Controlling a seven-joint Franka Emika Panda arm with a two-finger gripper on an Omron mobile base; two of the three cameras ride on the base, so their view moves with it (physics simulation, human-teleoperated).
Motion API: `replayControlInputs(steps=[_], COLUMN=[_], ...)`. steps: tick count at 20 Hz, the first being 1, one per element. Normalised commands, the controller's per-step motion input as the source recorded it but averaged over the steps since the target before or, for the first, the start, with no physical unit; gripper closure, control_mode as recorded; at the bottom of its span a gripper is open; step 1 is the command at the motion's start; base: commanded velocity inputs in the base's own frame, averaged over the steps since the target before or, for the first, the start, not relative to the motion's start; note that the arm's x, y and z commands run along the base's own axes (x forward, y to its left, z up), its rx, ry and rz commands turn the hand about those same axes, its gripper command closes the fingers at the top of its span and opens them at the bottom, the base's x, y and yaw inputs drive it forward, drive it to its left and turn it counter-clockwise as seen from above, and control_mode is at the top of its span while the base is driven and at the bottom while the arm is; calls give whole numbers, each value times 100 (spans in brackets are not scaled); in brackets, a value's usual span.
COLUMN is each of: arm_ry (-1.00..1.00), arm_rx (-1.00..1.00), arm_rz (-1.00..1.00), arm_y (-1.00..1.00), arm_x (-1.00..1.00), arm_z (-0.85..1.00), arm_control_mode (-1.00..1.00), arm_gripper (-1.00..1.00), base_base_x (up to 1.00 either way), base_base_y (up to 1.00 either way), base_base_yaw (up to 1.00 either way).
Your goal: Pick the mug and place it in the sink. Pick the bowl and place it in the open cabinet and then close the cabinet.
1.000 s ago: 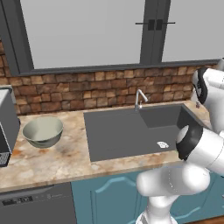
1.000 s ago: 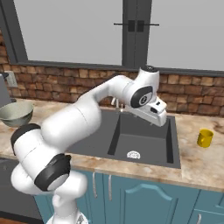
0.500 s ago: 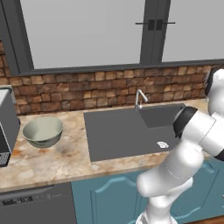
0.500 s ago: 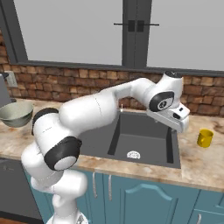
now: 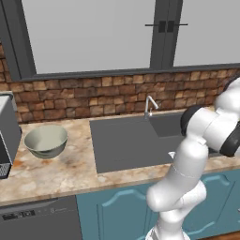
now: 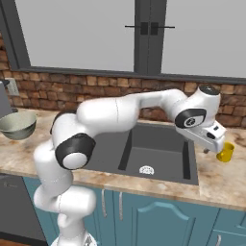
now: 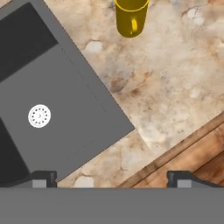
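Observation:
The yellow mug [image 6: 226, 152] stands on the marbled counter right of the sink [image 6: 153, 153]. My gripper [image 6: 210, 148] hangs just left of the mug and above the counter, partly covering it. In the hand view the mug [image 7: 130, 17] sits upright at the top edge, well ahead of my open gripper [image 7: 113, 179], with nothing between the fingertips [image 7: 43, 178]. The sink [image 7: 48, 100] with its white drain [image 7: 39, 116] lies to the left there. The pale bowl [image 5: 45, 140] rests on the counter far left of the sink [image 5: 126, 140]. The cabinet is under the counter.
A faucet [image 5: 150, 105] rises behind the sink against the brick wall. A grey appliance [image 5: 7, 129] stands left of the bowl. Low teal cupboards [image 6: 158, 216] run under the counter. The counter's front edge [image 7: 175, 151] and wooden floor show near the gripper.
The arm has swung to the right, from over the sink to the counter beside the mug. The gripper stayed open. Bowl and mug have not moved.

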Motion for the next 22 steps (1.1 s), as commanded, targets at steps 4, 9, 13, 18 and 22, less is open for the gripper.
replayControlInputs(steps=[4,9,13,18,22], arm_ry=[-21,-4,3,1,12], arm_rx=[-4,-6,-3,-4,-18], arm_rz=[7,4,1,0,0], arm_y=[-39,-41,-20,-2,-2], arm_x=[0,8,14,33,51], arm_z=[-24,-10,-13,-6,-24], arm_control_mode=[-100,-100,-100,-100,-100], arm_gripper=[-100,-100,-100,-100,-100], base_base_x=[0,0,0,0,0], base_base_y=[0,0,0,0,0], base_base_yaw=[0,0,0,0,0])
